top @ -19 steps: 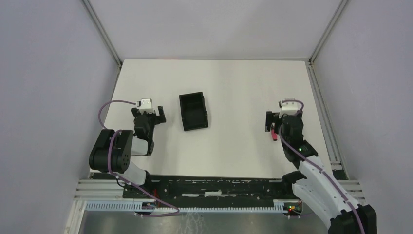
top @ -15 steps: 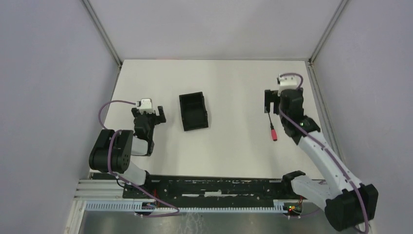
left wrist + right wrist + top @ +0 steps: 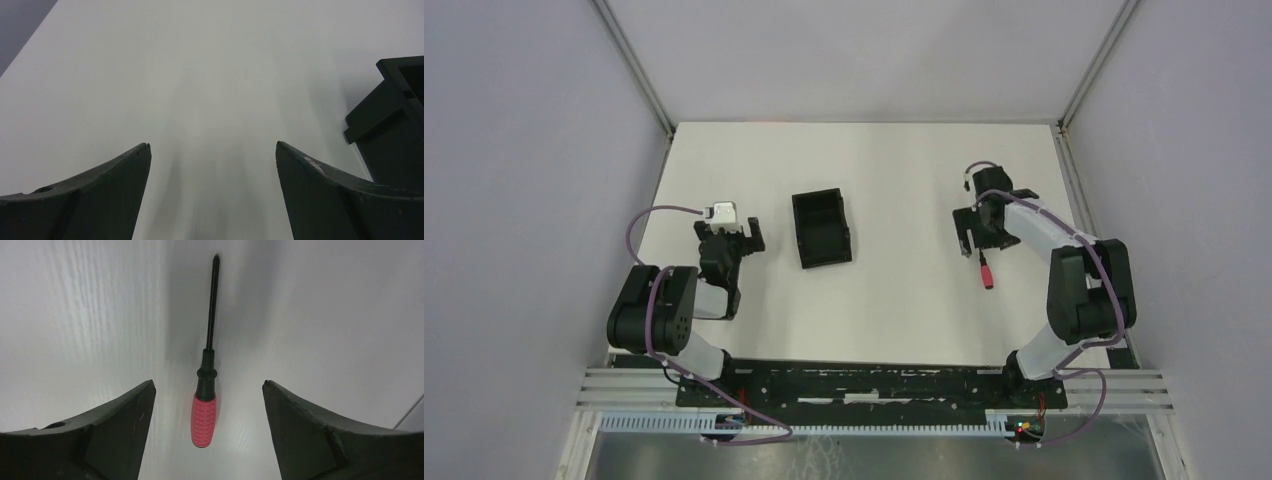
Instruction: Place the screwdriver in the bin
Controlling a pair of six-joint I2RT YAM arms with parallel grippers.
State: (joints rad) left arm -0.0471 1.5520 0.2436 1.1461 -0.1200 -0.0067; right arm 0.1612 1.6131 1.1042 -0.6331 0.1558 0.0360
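Note:
The screwdriver (image 3: pixel 986 272), red handle and thin dark shaft, lies flat on the white table at the right. In the right wrist view it (image 3: pixel 204 415) lies lengthwise between my open fingers, handle nearest the camera, touching neither finger. My right gripper (image 3: pixel 970 232) (image 3: pixel 207 384) is open and empty, just over the shaft. The black bin (image 3: pixel 821 229) stands empty at centre-left. Its corner shows at the right of the left wrist view (image 3: pixel 395 115). My left gripper (image 3: pixel 734 238) (image 3: pixel 212 145) is open and empty, left of the bin.
The white table (image 3: pixel 894 170) is bounded by grey walls and metal rails at left and right (image 3: pixel 1079 190). The right arm's elbow (image 3: pixel 1089 285) is folded up near the right rail.
The right arm folded its elbow inward. Its gripper went from the screwdriver toward the far side, then came back down over the shaft. The screwdriver, bin and left arm stayed put.

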